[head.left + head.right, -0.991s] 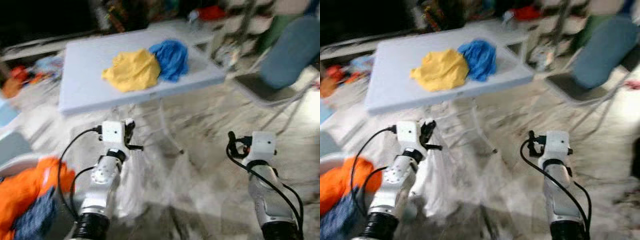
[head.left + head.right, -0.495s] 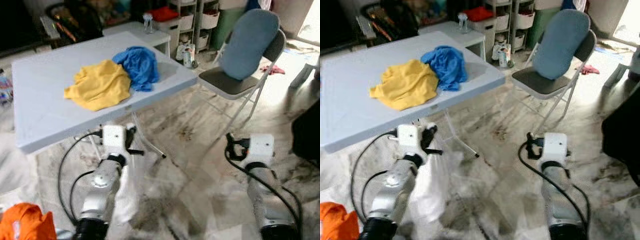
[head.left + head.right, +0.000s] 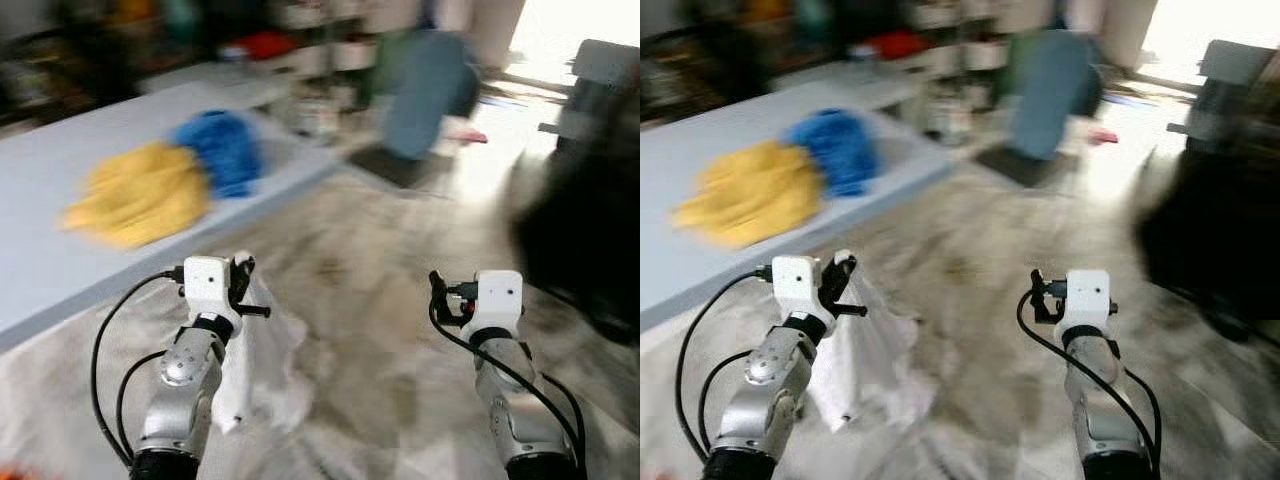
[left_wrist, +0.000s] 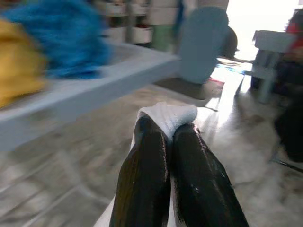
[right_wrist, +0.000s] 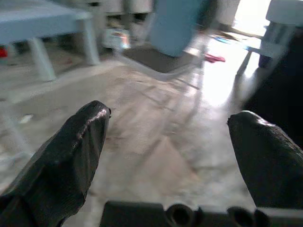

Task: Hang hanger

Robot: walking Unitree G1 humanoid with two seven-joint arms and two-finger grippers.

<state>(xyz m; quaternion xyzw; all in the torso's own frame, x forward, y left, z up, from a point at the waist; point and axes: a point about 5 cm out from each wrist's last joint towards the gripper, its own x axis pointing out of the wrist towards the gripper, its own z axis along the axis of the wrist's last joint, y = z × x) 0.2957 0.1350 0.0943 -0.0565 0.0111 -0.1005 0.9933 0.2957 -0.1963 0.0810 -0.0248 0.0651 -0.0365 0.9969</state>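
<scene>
**Left gripper carries a white garment; no hanger can be made out**

Your head views are blurred, so read the far details with caution. The largest thing before you is the marbled stone floor [image 3: 400,300], which runs from under both arms out to the bright patch by the far right. On your left stands the pale grey table [image 3: 60,240], its edge running diagonally toward the back of the room. Beyond the table's far corner you see a folding chair with a blue cover [image 3: 425,85] draped over its back. A dark shape [image 3: 580,240] sits at the right; you cannot tell what it is.

On the table lie two crumpled cloths, touching each other: a yellow cloth [image 3: 135,195] nearer you and a blue cloth [image 3: 222,150] just behind it.

Your left gripper [image 4: 170,137] is raised in front of you, beside the table's near edge. Its two black fingers [image 4: 144,179] are pressed together, pinching a fold of white garment [image 3: 262,365]. The rest of that cloth hangs down below the gripper, clear of the table. The hanger itself cannot be told apart from the cloth in these pictures.

Your right gripper [image 5: 170,137] is held up at about the same height, well apart from the left one, over bare floor. Its fingers [image 5: 71,156] are spread wide with nothing between them.
</scene>
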